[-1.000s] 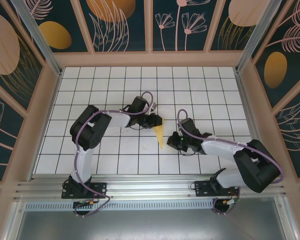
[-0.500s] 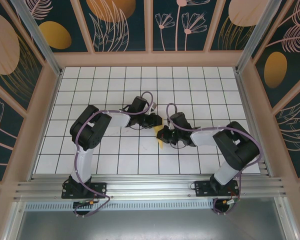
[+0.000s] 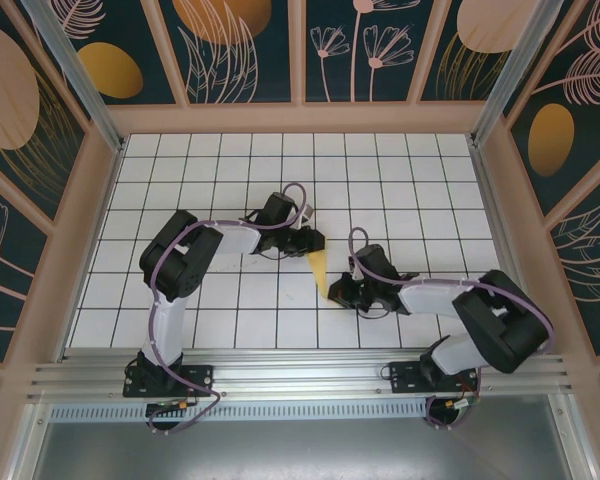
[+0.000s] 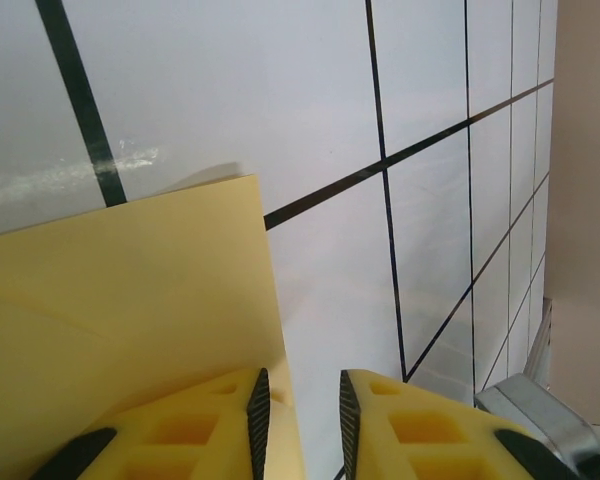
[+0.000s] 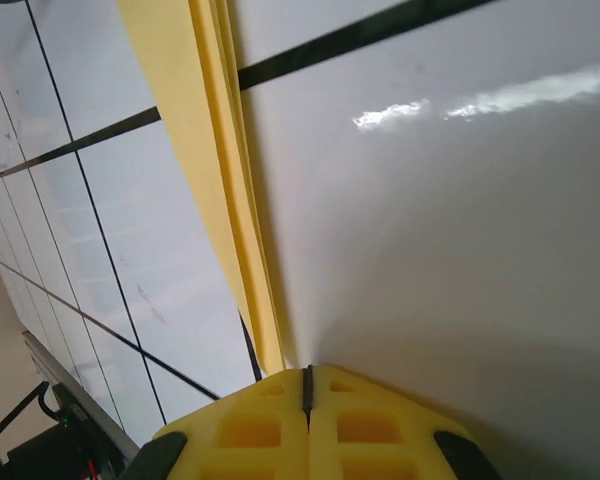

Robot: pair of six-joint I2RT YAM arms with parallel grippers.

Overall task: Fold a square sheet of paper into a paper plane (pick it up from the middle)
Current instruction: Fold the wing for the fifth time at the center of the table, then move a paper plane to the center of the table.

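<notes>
The yellow sheet of paper [image 3: 320,268] lies folded into a narrow pointed wedge on the white grid table, wide end far, point near. My left gripper [image 3: 318,241] is at the wide end. In the left wrist view its jaws [image 4: 300,385] stand a little apart, and the paper [image 4: 130,290] runs under the left finger with its edge just inside the gap. My right gripper [image 3: 335,293] sits low at the near point. In the right wrist view it [image 5: 307,372] is shut, pads together with nothing between, and the layered paper edge [image 5: 195,130] ends beside its left finger.
The white tiled table [image 3: 180,170] is walled by patterned panels on three sides. A metal rail [image 3: 300,375] with both arm bases runs along the near edge. Both forearms lie low across the middle tiles.
The right gripper swung left over the paper half a second ago and has now drawn back toward the near point. The left arm has stayed put.
</notes>
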